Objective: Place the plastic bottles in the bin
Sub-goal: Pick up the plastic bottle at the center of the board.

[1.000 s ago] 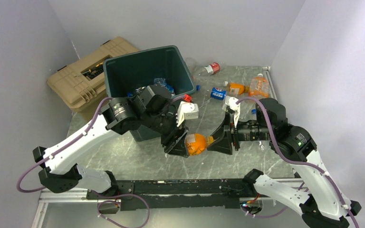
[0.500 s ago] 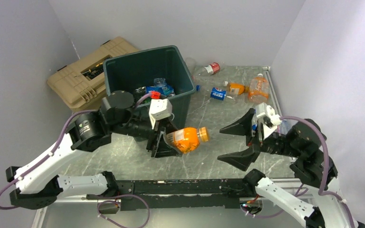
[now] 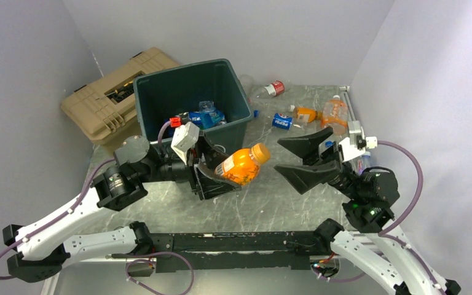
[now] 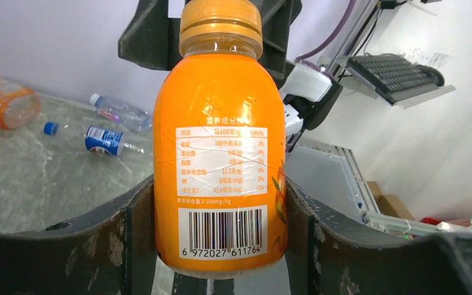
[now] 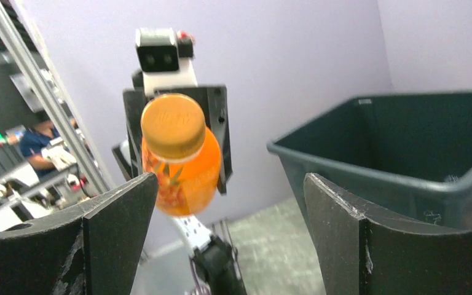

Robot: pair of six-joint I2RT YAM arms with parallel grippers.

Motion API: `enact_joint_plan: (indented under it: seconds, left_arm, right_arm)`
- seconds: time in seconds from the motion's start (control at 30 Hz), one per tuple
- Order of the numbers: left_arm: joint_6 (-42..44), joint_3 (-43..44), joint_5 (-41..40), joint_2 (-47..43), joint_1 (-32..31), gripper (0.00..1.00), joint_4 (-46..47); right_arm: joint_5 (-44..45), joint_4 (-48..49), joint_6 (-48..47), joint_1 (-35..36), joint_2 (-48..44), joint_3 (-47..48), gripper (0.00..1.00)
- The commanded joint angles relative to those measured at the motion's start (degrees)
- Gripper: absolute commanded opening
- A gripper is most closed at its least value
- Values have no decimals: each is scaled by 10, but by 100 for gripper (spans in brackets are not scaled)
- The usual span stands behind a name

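You had left gripper (image 3: 217, 178) clamped on orange bottle (image 3: 241, 167), frame center, tilted up toward right. Your right gripper (image 3: 279, 156) gaped wide, empty, just right of it.

Back label of orange plastic bottle w/ orange cap (image 4: 220, 141): barcode no. 6 972027 611764, "≥200mg/kg" above it, nutrition table in Chinese chars w/ "100", rest too small. Small clear bottle w/ blue label (image 3: 281, 120): looks like "PEPSI".
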Motion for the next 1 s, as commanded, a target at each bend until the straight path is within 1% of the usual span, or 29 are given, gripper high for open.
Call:
enact_joint_plan:
  seconds: [0.0,0.1,0.17,0.33,0.43,0.53,0.63,0.7,0.83,0.9,0.97]
  left_arm:
    - [-39,-11,-10,1,-3,0,109]
    - [-45,-25,-21,-4,-3,0,134]
    - [-48,-35,-32,-9,-2,0,148]
    - [-52,-44,-40,-7,-2,0,168]
    - [-55,-43,-38,-3,-2,0,177]
    - [-57,-43,-37,-1,-2,0,186]
    - [-56,-42,-39,2,-3,0,184]
    - [-57,-44,-42,6,-3,0,185]
    - [-60,-40,-48,15,-3,0,180]
    - [-61,-36,-48,20,-3,0,179]
    - [-62,-34,-47,25,-2,0,178]
  right_arm:
    - [32,214,91,1,37,-7,92]
    - [20,259,113,1,68,-5,92]
    - [8,282,131,2,85,-2,94]
    - [-5,311,152,3,114,2,96]
    - [-20,320,160,3,127,9,92]
    - [-31,316,164,5,138,17,86]
    - [-34,318,171,8,144,18,84]
    - [-32,327,176,10,145,17,86]
    - [-37,335,180,22,159,29,94]
    - [-38,340,178,30,166,33,95]
    - [-39,343,176,38,174,38,93]
